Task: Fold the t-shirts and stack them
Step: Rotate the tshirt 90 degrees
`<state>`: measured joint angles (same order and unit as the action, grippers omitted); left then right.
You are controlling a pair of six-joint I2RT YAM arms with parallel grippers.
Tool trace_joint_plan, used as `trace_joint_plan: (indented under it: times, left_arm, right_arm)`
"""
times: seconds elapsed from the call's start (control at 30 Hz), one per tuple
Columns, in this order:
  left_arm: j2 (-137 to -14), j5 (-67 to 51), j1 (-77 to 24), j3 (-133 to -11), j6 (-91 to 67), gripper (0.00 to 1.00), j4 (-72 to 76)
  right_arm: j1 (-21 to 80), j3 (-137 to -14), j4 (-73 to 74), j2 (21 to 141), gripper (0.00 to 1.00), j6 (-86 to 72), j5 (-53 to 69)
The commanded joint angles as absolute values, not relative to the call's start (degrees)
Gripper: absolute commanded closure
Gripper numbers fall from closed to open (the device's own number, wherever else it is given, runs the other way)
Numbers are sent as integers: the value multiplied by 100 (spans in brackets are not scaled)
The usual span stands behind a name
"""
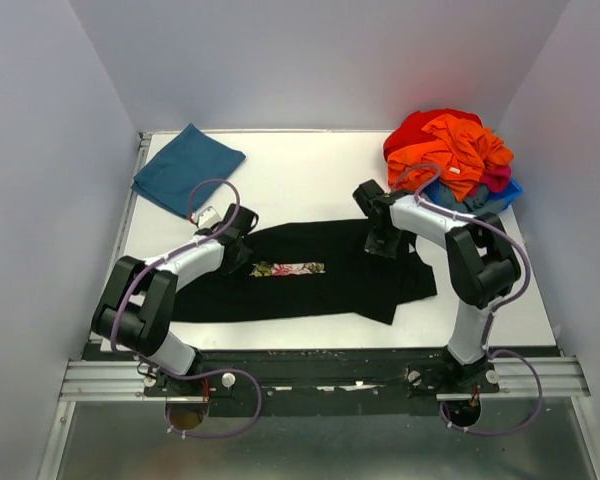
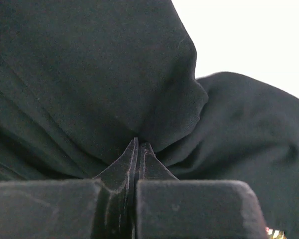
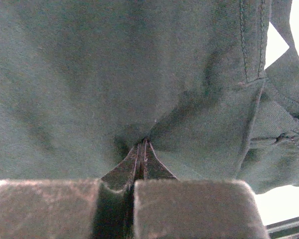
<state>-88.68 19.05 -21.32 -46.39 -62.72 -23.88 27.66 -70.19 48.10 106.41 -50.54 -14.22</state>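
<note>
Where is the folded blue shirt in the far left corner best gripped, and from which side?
Take the blue shirt at its near right edge, close to the corner pointing toward the black t-shirt. It lies flat, turned like a diamond, so that edge faces the table's middle, while its left corner sits by the wall. Probably come low from the right, sliding one finger underneath.

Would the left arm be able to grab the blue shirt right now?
Probably not yet. The left gripper is shut on the black shirt, so it is busy. The blue shirt lies just beyond it with nothing in between, so it looks reachable once the gripper lets go.
</note>
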Motion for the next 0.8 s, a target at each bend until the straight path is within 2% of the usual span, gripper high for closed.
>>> trace_joint_plan:
  times: [0.0, 0.37, 0.53, 0.63, 0.77]
  left_arm:
    - [-8887, 1230, -2784, -3982, -6714, 100, -3427]
    - [-7121, 835, -4894, -2690, -7892, 100, -3541]
    - [-6549, 1737, -5098, -3180, -7726, 100, -4278]
    - [-6294, 2371, -4914, -3699, -7428, 90, -4640]
    - [-5925, 2452, -4089, -4113, -6594, 77, -4448]
  right_arm:
    - [2865, -7794, 4297, 11495, 99, -4712, -1064]
    - [3032, -9877, 4561, 12884, 99, -4079, -273]
    - [3050, -10459, 4782, 12965, 99, -3850, -290]
    - [3041, -9995, 4335, 12430, 99, -3683, -220]
    - [2988, -9213, 3728, 11612, 79, -3595, -53]
